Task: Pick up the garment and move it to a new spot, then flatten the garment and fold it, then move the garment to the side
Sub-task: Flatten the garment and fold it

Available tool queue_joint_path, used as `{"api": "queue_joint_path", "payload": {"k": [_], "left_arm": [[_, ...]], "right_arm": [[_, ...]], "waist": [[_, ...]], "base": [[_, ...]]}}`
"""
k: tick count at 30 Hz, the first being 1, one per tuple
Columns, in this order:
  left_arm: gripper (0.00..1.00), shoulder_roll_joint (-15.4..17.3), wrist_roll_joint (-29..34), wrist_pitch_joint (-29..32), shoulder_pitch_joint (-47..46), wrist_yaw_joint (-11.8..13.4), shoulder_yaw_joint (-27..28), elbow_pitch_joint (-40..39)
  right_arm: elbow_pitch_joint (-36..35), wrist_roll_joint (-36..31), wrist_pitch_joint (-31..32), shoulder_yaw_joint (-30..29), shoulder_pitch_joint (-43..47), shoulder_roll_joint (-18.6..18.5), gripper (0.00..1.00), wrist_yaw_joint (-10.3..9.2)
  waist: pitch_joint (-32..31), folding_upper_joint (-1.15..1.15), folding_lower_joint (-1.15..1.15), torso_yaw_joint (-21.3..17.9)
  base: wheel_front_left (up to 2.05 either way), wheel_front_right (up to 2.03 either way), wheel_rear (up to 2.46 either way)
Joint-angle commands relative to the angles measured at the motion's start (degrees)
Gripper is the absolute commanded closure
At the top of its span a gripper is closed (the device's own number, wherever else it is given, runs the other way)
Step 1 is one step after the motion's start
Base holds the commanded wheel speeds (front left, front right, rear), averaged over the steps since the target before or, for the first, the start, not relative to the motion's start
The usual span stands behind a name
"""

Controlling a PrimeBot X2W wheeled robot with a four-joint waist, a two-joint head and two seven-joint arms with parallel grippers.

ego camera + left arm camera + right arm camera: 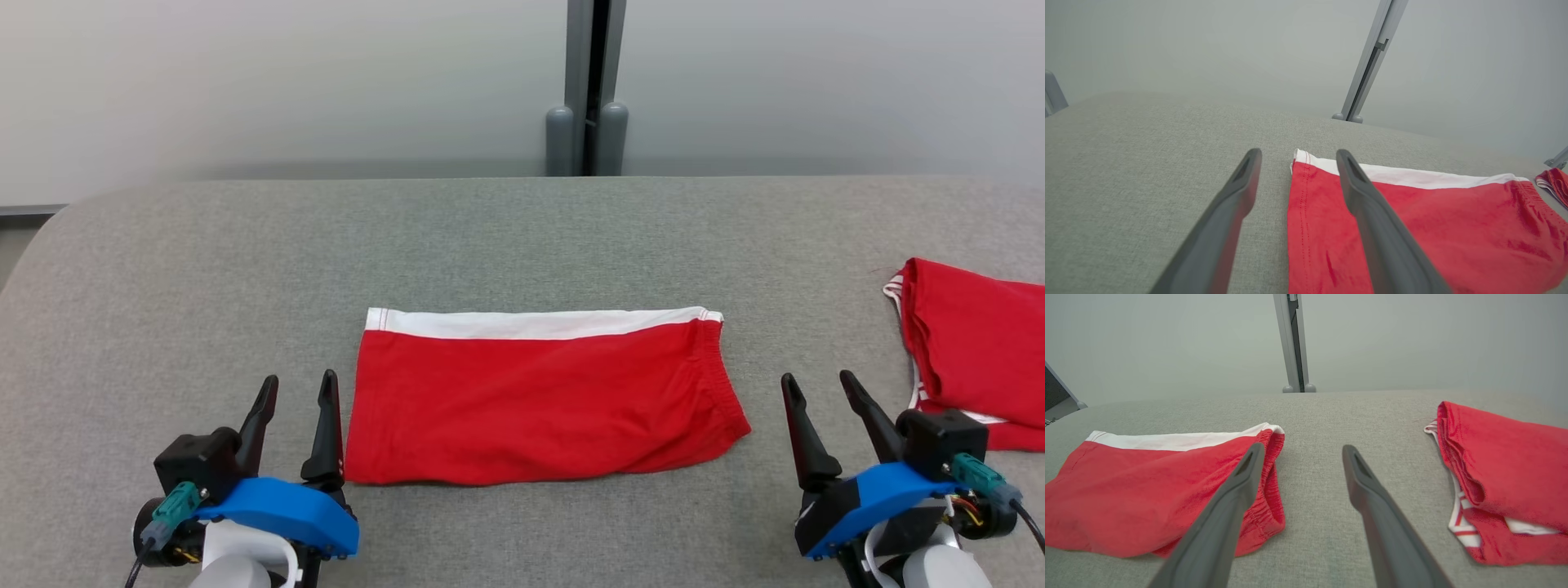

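A red garment [539,396] with a white band along its far edge lies folded flat in the middle of the grey table [522,237]. It also appears in the left wrist view as red cloth [1412,228] and in the right wrist view as red cloth [1147,498]. My left gripper [299,388] stands open just left of the garment's near left corner, holding nothing. My right gripper [818,385] stands open to the right of the garment's elastic waist end, also holding nothing.
A second folded red garment [976,351] with white trim lies at the table's right edge, close to my right gripper; it is seen too in the right wrist view [1506,477]. A grey post [588,90] rises behind the table's far edge.
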Motion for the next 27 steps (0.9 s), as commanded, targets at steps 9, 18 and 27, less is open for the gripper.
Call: {"api": "queue_joint_path", "payload": {"k": [9,18,27], "left_arm": [[0.00,-0.95,3.20,-0.25,2.59,0.72,3.10,-3.69],[0.00,-2.65,4.43,-0.26,2.89,-0.33,4.49,-3.19],[0.00,-3.66,5.46,-0.25,3.50,-1.03,6.00,-2.42]], "right_arm": [[10.04,0.30,2.60,1.21,-7.70,-0.10,0.00,0.01],[24.46,-2.92,11.69,-0.61,-13.94,-0.11,0.05,0.01],[26.11,3.37,9.99,1.47,-15.58,-0.20,1.00,-0.01]], "waist": [[1.43,0.00,0.00,3.54],[2.32,0.00,0.00,6.43],[2.36,0.00,0.00,4.31]], "base": [[0.00,0.00,0.00],[0.00,0.00,0.00],[0.00,0.00,0.00]]}}
